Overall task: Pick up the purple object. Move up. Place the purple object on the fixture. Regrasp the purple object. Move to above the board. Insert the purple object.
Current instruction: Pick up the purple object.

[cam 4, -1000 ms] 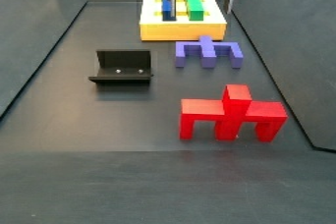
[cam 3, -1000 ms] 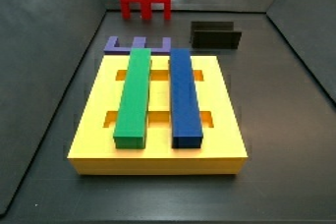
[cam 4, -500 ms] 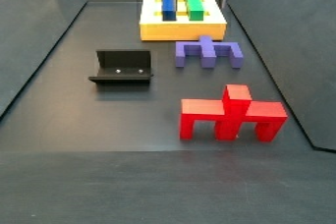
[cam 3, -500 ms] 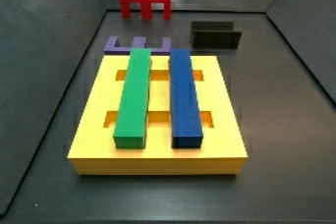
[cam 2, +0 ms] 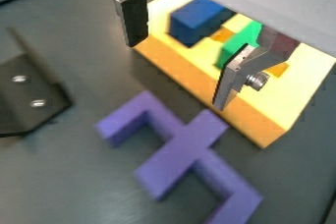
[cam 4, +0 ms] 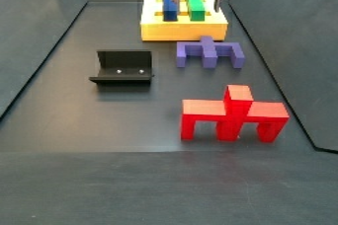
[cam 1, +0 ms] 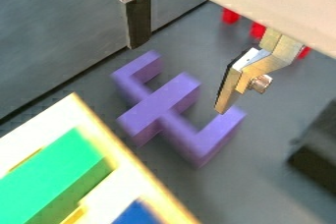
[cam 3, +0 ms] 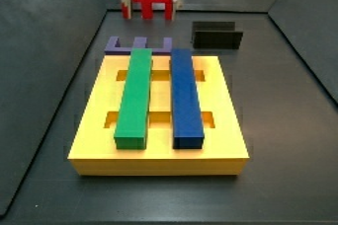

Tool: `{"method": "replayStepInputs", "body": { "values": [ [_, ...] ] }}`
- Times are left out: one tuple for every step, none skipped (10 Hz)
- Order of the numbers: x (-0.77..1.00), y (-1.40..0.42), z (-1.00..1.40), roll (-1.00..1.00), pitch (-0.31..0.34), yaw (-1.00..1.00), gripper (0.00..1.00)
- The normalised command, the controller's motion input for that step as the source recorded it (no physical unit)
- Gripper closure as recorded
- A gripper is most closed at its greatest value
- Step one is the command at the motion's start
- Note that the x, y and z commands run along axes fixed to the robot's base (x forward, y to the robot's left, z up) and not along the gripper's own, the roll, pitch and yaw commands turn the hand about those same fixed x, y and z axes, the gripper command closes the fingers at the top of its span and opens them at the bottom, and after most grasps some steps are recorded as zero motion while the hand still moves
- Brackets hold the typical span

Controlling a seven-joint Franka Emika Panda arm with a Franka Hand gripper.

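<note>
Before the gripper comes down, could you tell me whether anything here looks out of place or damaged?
Nothing stands out. The purple object lies flat between the board and the fixture; the gripper hangs open above it.

Purple object [cam 4: 211, 52] flat on floor beside board [cam 4: 184, 29]; end effector [cam 1: 184, 51] above.

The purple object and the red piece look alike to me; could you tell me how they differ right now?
The purple object lies flat on the floor beside the board; the red piece lies apart, farther from it. The purple one looks smaller than the red. The open gripper hovers over the purple one, not the red. Both share a crossbar with legs and a stem.
</note>
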Motion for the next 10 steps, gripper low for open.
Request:
{"method": "replayStepInputs", "body": {
  "values": [
    [-0.15,-0.27,-0.32,-0.16,-0.093,0.17,0.0],
    [-0.17,-0.14,-0.26,-0.21,-0.106,0.2,0.0],
    [-0.17,-0.09,-0.21,-0.17,-0.107,0.18,0.0],
    [-0.17,0.0,-0.39,-0.22,-0.171,0.07,0.0],
    [-0.12,0.0,-0.58,-0.14,-0.209,0.05,0.0],
    [0.0,0.12,-0.53,-0.05,-0.154,0.0,0.0],
    [0.0,0.11,-0.45,-0.01,-0.091,-0.05,0.0],
    [0.0,0.01,-0.35,0.0,-0.111,-0.17,0.0],
    [0.0,0.0,-0.37,0.0,-0.137,-0.2,0.0],
    [0.0,-0.03,-0.32,0.0,-0.109,-0.25,0.0]
  ]
}}
